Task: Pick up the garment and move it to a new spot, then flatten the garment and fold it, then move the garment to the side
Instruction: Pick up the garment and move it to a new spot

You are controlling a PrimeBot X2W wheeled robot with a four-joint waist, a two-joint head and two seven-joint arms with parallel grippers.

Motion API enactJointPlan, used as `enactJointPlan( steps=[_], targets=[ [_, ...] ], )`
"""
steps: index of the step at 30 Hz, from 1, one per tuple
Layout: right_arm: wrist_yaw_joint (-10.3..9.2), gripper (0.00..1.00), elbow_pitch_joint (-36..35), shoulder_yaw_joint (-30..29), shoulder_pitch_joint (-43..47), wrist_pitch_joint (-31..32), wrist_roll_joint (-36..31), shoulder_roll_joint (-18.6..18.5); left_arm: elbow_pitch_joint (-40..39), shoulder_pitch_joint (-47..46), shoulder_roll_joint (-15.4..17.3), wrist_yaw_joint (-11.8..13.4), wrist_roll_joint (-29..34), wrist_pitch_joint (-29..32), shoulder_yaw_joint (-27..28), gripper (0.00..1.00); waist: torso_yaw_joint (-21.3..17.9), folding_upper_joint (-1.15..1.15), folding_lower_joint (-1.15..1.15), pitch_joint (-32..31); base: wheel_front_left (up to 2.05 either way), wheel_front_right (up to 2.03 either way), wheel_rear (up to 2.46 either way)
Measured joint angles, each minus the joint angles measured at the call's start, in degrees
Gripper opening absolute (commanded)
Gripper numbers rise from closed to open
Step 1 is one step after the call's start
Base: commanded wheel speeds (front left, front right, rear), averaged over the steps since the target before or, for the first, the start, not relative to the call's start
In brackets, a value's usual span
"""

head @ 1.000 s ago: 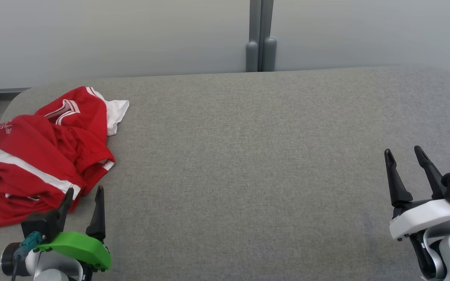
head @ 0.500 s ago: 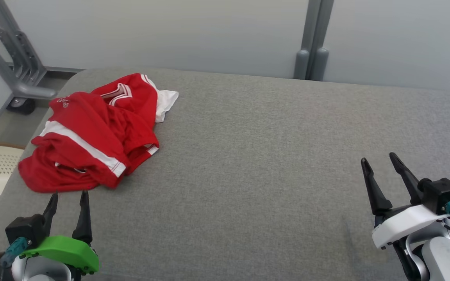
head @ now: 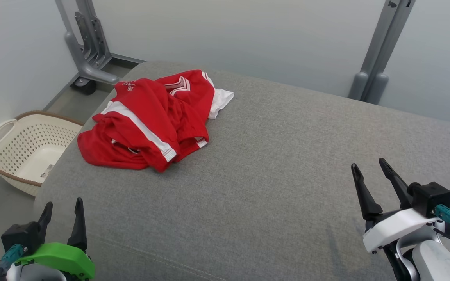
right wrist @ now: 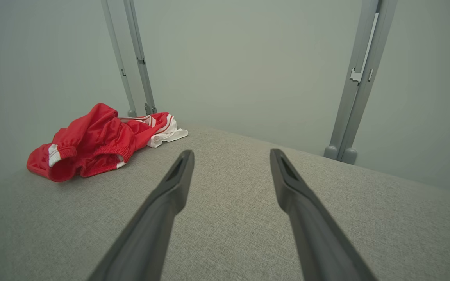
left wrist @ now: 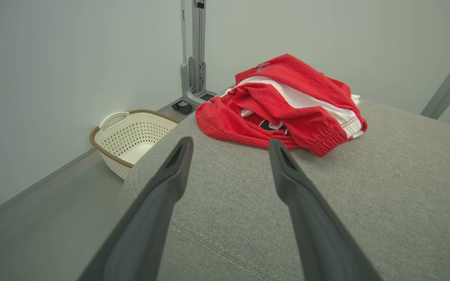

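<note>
The garment (head: 150, 121), red with white stripes, lies crumpled in a heap on the grey padded table (head: 272, 175), at about 10 o'clock from the table's middle. Over the last second the head camera has swung left. The heap now sits nearer the centre of that view but has not shifted on the surface, so the robot is probably squaring up for the first pick. The left gripper (head: 64, 203), fingers spread and empty, hovers at 7 o'clock, short of the heap's near hem. The right gripper (head: 368, 164), also spread and empty, stands at 4 o'clock, well apart. The table's rounded left edge runs just beside the heap, above a laundry basket (head: 22, 144) on the floor at 9 o'clock. Open surface extends from 12 to 5 o'clock.
</note>
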Motion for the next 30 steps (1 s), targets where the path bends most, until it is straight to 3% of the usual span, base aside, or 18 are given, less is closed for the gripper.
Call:
enactJointPlan(
  steps=[5,20,30],
  targets=[
    [0.08,1.00,0.35,0.48,0.00,-0.01,-0.25,0.27,-0.10,0.23,0.11,0.00,-0.01,0.00,1.23,1.00,1.33,0.00,0.00,-0.92,0.00,0.00,0.00],
    [0.16,1.00,0.34,-0.65,0.04,-0.01,-0.75,0.87,-0.32,0.43,-0.10,-0.74,0.25,0.00,1.30,1.00,0.56,0.00,0.00,-0.53,0.00,0.00,0.00],
    [0.46,1.00,-1.27,-0.22,-0.49,-0.01,-1.88,0.75,-0.93,-4.70,-3.19,-2.29,-3.30,1.68,1.23,1.00,0.23,0.00,0.00,3.17,0.00,0.00,0.00]
  ],
)
